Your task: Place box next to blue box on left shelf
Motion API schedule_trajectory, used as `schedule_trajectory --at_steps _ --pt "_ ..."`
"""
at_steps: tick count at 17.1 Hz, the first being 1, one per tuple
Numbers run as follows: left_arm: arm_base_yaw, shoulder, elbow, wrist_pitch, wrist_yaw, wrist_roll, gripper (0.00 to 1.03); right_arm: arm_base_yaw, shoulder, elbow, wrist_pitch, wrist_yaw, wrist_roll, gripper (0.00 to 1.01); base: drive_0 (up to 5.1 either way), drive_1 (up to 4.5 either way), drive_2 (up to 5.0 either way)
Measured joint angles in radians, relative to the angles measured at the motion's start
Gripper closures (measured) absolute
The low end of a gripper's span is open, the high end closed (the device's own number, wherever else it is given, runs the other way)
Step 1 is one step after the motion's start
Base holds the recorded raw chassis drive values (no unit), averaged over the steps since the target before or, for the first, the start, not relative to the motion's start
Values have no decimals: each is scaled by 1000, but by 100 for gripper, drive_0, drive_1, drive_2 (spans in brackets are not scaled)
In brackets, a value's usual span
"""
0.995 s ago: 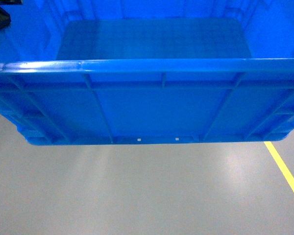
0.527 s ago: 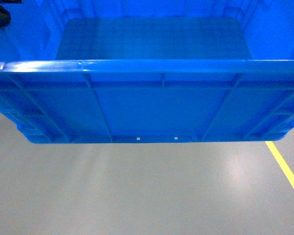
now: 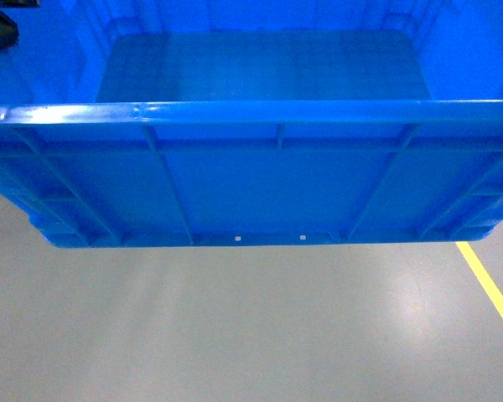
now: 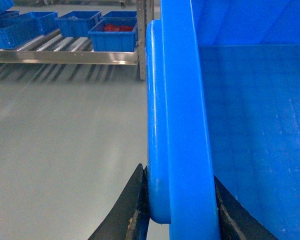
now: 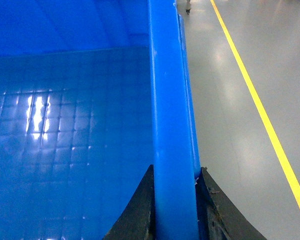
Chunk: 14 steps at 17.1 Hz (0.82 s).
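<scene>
I see blue box [image 3: 260,176] filling upper head view, carried clear of grey floor [image 3: 235,327], open top, inside bare. Left end effector [image 4: 182,210] clamped on box's left wall, one finger [image 4: 125,215] outside, other inside. Right end effector [image 5: 174,205] clamped same way on right wall. Yellow floor line [image 3: 490,289] at 4 o'clock in head view. Shelf [image 4: 65,56] with other blue bins [image 4: 112,34] at 11 o'clock in left wrist view, well apart from box.

Glossy grey floor [image 3: 235,335] w/ yellow line [image 3: 489,285]; roller rack [image 4: 65,52] w/ blue bins [image 4: 112,34] in bkgd.
</scene>
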Motion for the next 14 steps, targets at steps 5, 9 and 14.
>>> schedule_trajectory --at_steps 5,9,14 --pt "0 0 0 -1 -1 1 81 0 0 0 -2 0 0 86 -4 428 -436" --pt "0 0 0 -2 0 0 81 0 0 0 -2 0 0 86 0 432 -431" --pt "0 0 0 -3 0 0 81 0 0 0 -1 0 0 86 14 445 -418"
